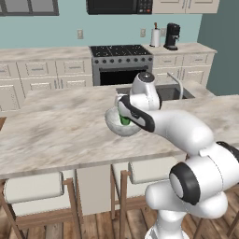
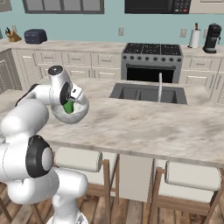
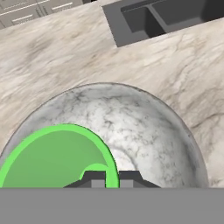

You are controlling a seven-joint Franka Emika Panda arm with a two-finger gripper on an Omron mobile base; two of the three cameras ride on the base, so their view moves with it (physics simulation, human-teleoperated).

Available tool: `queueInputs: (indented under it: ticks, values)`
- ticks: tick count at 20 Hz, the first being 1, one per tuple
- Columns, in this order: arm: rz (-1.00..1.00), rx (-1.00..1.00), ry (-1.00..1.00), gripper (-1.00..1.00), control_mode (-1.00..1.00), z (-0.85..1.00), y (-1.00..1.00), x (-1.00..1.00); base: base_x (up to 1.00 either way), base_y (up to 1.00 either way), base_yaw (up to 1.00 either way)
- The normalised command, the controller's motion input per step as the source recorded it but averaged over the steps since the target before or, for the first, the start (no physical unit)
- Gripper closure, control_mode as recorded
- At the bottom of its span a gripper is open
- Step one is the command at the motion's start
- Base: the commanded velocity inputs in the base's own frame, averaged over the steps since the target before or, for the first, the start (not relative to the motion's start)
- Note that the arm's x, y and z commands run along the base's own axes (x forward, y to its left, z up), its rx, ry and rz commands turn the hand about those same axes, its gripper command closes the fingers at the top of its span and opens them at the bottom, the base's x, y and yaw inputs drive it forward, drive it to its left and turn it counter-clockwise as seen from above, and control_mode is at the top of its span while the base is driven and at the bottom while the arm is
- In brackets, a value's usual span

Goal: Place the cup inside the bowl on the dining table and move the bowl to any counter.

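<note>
The pale speckled bowl (image 1: 116,127) (image 2: 78,114) (image 3: 148,127) sits on the dining table (image 1: 56,135) (image 2: 144,127) (image 3: 65,57), left of the sink. Over it hangs the green cup (image 1: 124,120) (image 2: 68,106) (image 3: 48,157). My gripper (image 1: 125,115) (image 2: 72,101) (image 3: 112,179) is above the bowl and is shut on the cup's rim: the hand view has the green wall pinched between the two dark fingertips (image 3: 94,177).
A dark sink (image 1: 173,93) (image 2: 148,93) (image 3: 162,17) with a faucet (image 2: 159,86) is cut into the table to the bowl's right. Stools (image 1: 32,186) (image 2: 192,175) stand under the near edge. The counter (image 1: 42,52) (image 2: 87,46) with a toaster (image 2: 35,36) and a stove (image 1: 120,51) runs along the back wall.
</note>
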Motion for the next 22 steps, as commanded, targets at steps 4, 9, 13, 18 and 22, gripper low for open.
queueInputs:
  ticks: [4, 9, 13, 18, 22]
  values:
    - [-0.02, 0.00, 0.00, 1.00, -1.00, -0.19, 0.00, 0.01, 0.00, 0.00, 0.00]
    - [-0.02, 0.00, 0.00, 1.00, -1.00, -0.22, 0.00, 0.00, 0.00, 0.00, 0.00]
    - [-0.02, 0.00, 0.00, 1.00, -1.00, -0.18, 0.00, 0.00, 0.00, 0.00, 0.00]
    - [-0.02, 0.00, 0.00, 1.00, -1.00, -0.14, 0.00, 0.00, 0.00, 0.00, 0.00]
    - [-0.01, 0.00, 0.00, 1.00, -1.00, -0.08, 0.00, 0.03, 0.00, 0.00, 0.00]
